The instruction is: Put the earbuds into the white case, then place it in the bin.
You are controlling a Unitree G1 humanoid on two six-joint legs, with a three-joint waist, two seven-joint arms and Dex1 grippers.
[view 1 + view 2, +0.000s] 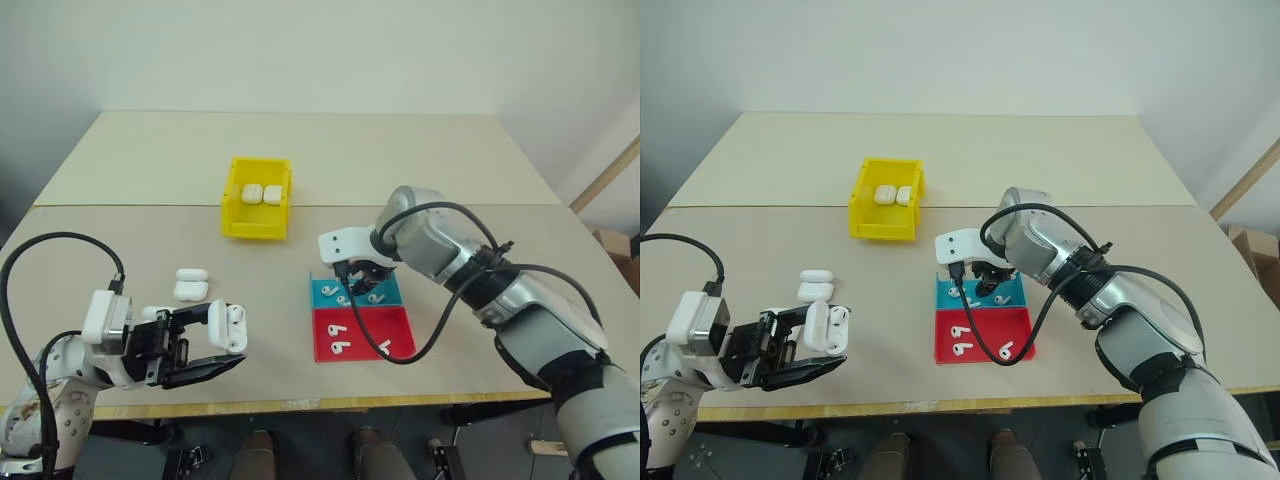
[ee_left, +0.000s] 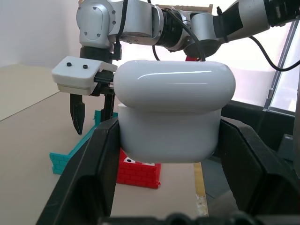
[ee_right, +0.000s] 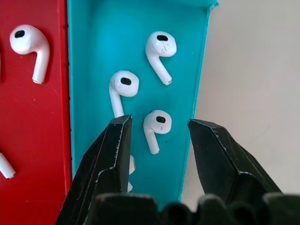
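My right jaws (image 3: 159, 136) hang open straight over the blue tray (image 3: 93, 37), straddling an earbud (image 3: 155, 123) whose stem runs along the gap, while my left jaws (image 1: 205, 345), clamped on the white case (image 1: 228, 326), wait well apart above the counter (image 1: 400, 150).

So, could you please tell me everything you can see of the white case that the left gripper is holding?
The white case is a small, glossy, rounded-rectangular shell that looks like plastic, with a seam between lid and body. In the left wrist view the lid sits wide open, hinged back from the body. The left gripper is shut on it, its black fingers pressing the body's two sides, lid uppermost. It is held above the table's near edge, touching nothing else and apart from the two spare cases lying on the table.
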